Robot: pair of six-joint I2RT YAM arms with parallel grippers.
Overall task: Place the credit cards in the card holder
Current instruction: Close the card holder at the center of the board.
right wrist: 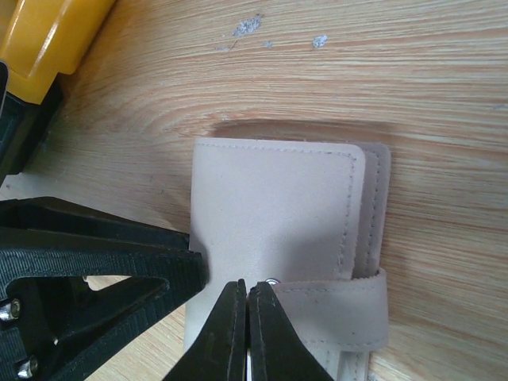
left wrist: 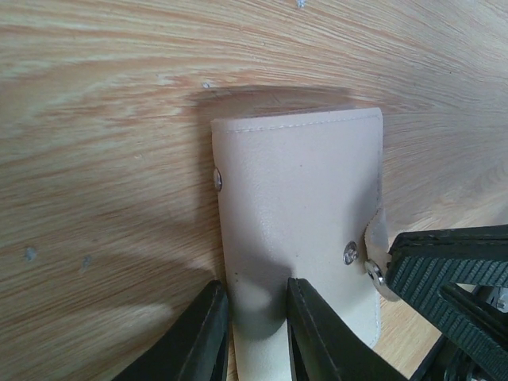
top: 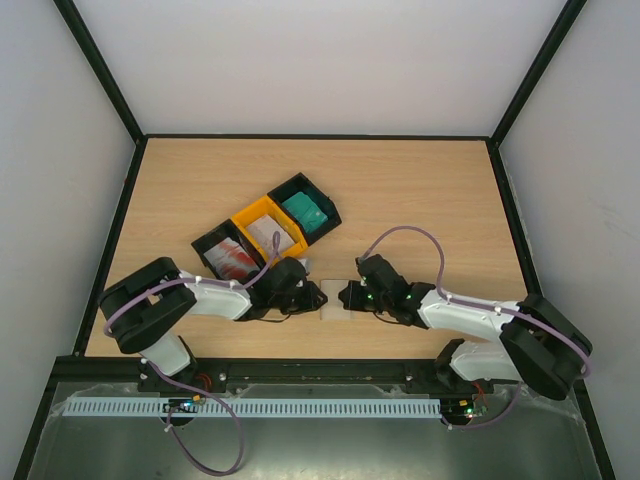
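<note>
The beige card holder (top: pixel 335 301) lies folded on the table between my two grippers. My left gripper (left wrist: pixel 255 290) has its jaws narrowly apart and closed on the near left part of the card holder (left wrist: pixel 302 182). The snap strap (right wrist: pixel 333 305) is undone, and its tab (left wrist: pixel 373 238) stands lifted. My right gripper (right wrist: pixel 248 286) is shut with its tips against that tab; I cannot tell whether it pinches it. Soft packs sit in trays behind: a red-and-white one (top: pixel 234 262), a pale one (top: pixel 270 236) and a teal one (top: pixel 304 212).
Three joined trays stand in a slanted row behind the left gripper (top: pixel 312 297): black (top: pixel 213 243), yellow (top: pixel 250 214) and black (top: pixel 300 184). The yellow tray's corner (right wrist: pixel 48 40) shows just left of the card holder (right wrist: pixel 270 206). The right gripper (top: pixel 347 295) faces the left one closely.
</note>
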